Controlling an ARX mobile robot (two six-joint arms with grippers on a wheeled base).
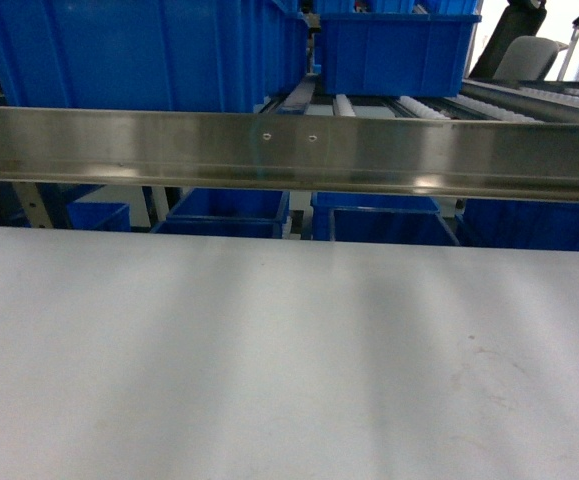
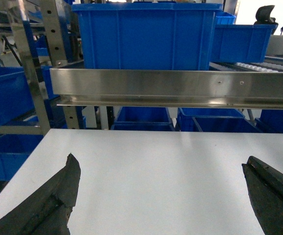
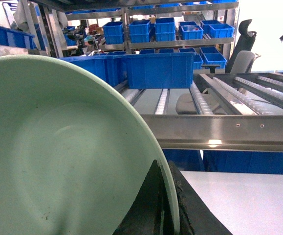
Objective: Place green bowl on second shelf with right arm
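Left pincer (image 2: 163,196) spread wide, fingers (image 2: 58,196) level — right pincer (image 3: 168,205) clamped on the bowl rim

Flat white tabletop (image 1: 269,360) in front; shiny stainless-steel rack's second shelf (image 1: 289,150) behind and above it; large blue plastic crates (image 1: 139,50) on its rollers, others beneath.

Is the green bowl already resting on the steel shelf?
No, in the right wrist view the green bowl is gripped at its rim by the right end effector, short of the second shelf.

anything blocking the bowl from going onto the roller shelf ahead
The steel front bar of the second shelf lies ahead of the green bowl. Behind it the rollers look bare, up to a blue crate farther back.
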